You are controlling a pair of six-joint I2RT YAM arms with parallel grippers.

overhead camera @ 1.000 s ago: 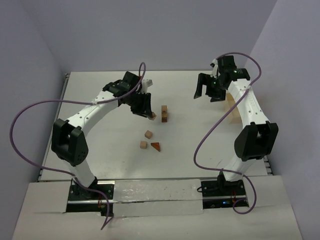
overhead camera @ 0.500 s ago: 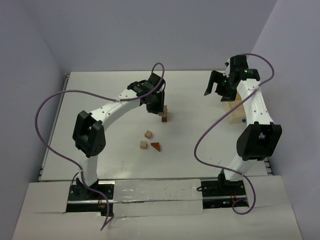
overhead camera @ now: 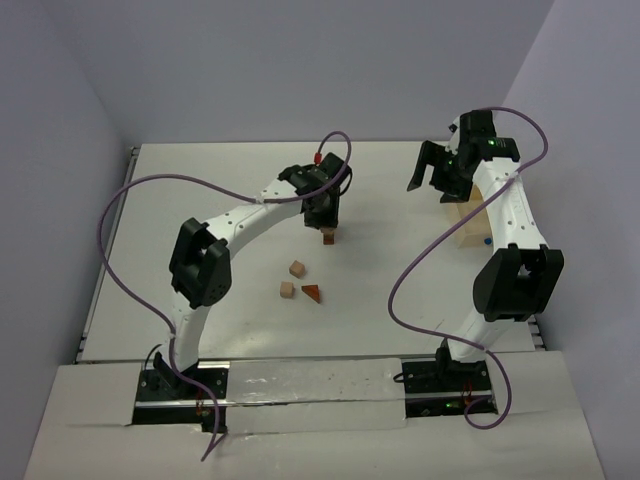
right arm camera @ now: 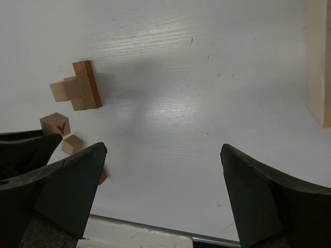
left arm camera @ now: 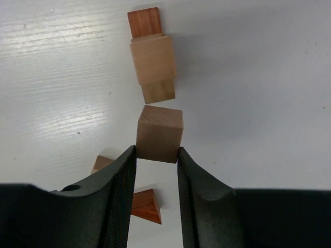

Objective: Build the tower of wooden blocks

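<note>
- Left hand (left arm camera: 156,152): part-open, its two fingers clamped on the side faces of a tan cube (left arm camera: 159,132). A second ago it carried this cube at 9 o'clock of the tower; it has since swung in and now hangs just beside the column.
- Tower (left arm camera: 152,62): a reddish-brown cube at the base with tan cubes on it, standing mid-tabletop (overhead camera: 200,200). In the wrist view the held cube lies just at 6 o'clock of the top block; whether they touch cannot be told.
- Meaning for the task: transport looks nearly finished; fine alignment, lowering and release remain, and a sideways nudge could topple the narrow column.
- Loose stock: two tan cubes (overhead camera: 296,268) and the wedge (overhead camera: 312,292) lie at 7 o'clock of the tower.
- Right hand (overhead camera: 432,180): fully open and empty, drawn slightly back toward the pale box (overhead camera: 465,222), at 2 o'clock of the tower.
</note>
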